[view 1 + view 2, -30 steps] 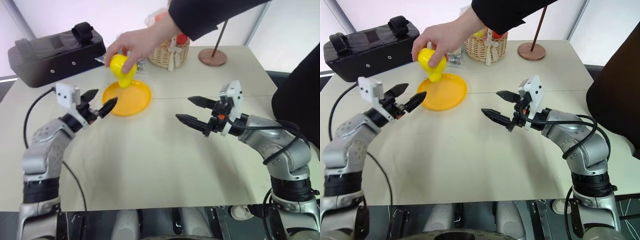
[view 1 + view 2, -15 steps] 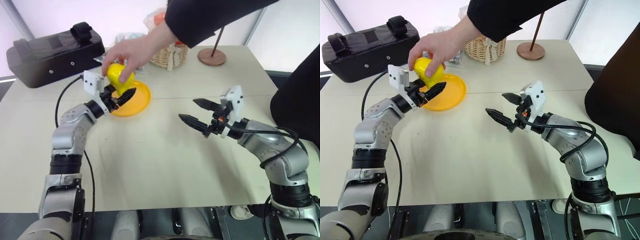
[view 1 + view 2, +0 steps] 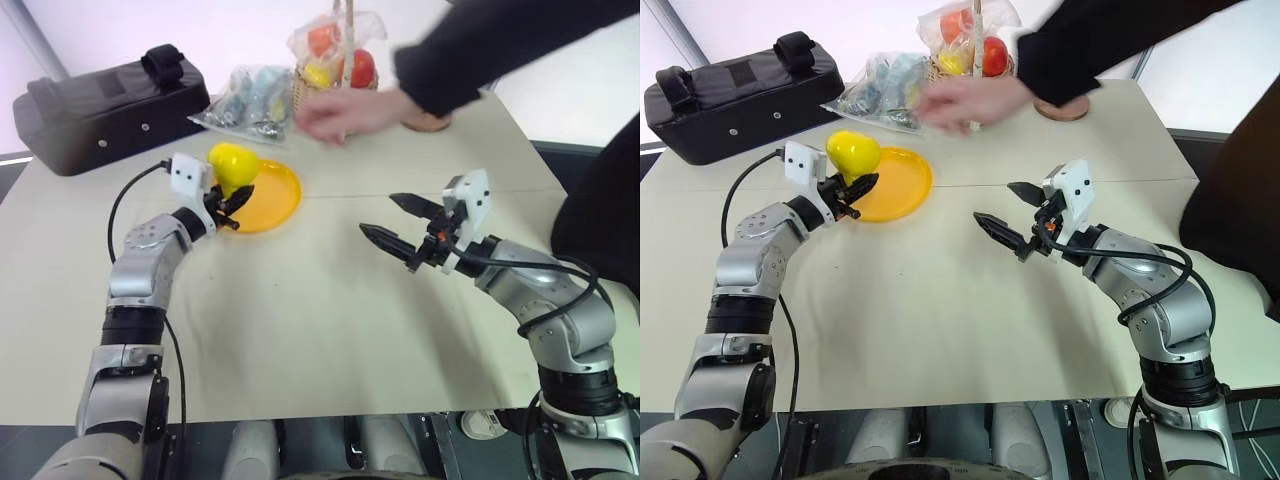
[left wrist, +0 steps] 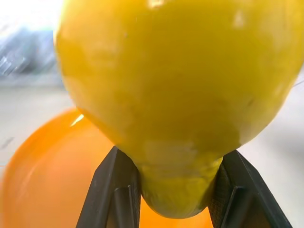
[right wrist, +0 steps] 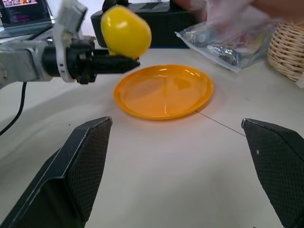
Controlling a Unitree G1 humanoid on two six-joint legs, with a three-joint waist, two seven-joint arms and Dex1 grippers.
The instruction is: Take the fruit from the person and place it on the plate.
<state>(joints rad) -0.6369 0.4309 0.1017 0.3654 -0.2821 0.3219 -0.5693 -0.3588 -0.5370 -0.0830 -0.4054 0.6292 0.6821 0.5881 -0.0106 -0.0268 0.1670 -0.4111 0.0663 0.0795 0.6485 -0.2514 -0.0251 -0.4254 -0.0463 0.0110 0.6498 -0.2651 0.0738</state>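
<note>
My left gripper [image 3: 232, 203] is shut on the narrow lower end of the bright yellow fruit [image 3: 231, 165], which stands upright above the near left rim of the orange plate [image 3: 275, 195]. In the left wrist view the fruit [image 4: 175, 85] sits between the two black fingers [image 4: 114, 194], with the plate [image 4: 47, 175] below it. The right wrist view shows the fruit [image 5: 126, 32] held just left of the plate [image 5: 164, 90]. The person's hand [image 3: 345, 112] is blurred, empty and apart from the fruit, over the far table. My right gripper [image 3: 396, 222] is open over the table's middle right.
A black case [image 3: 105, 100] lies at the far left. A clear bag of items [image 3: 250, 95] and a wicker basket of wrapped fruit [image 3: 335, 50] stand behind the plate. A round brown stand base [image 3: 1060, 108] is at the back. A dark sleeve [image 3: 600, 210] shows at the right edge.
My left gripper moved in under the fruit and shut on its narrow end. The person's hand let go and pulled away to the right. My right arm stayed put.
</note>
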